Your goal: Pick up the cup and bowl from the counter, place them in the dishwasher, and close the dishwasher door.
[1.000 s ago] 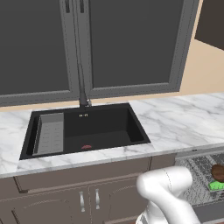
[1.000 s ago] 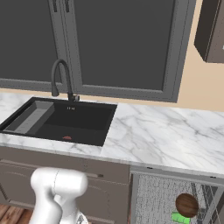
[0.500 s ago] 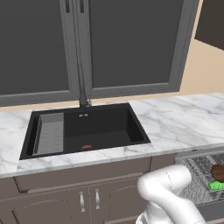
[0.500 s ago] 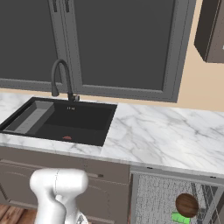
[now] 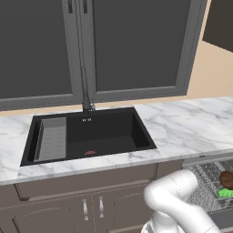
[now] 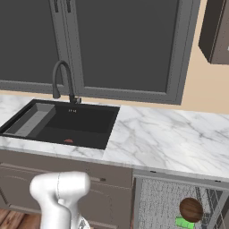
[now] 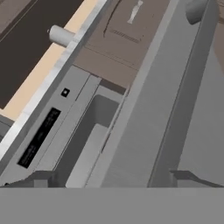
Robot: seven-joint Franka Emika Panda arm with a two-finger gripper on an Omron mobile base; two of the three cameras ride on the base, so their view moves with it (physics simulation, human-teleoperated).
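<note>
The dishwasher stands open under the white marble counter. In its wire rack lie a brown bowl and, right below it, a green cup; both also show at the rack's right edge, the bowl above the cup. My gripper hangs low, open, its two fingertips spread wide in front of the dishwasher door's outer side. The door's long grey bar handle runs up the right side, close to the right fingertip. Nothing is held.
A black sink with a dark faucet is set in the counter to the left. Brown cabinet doors sit below it. My white arm bends down in front of the cabinets, left of the dishwasher.
</note>
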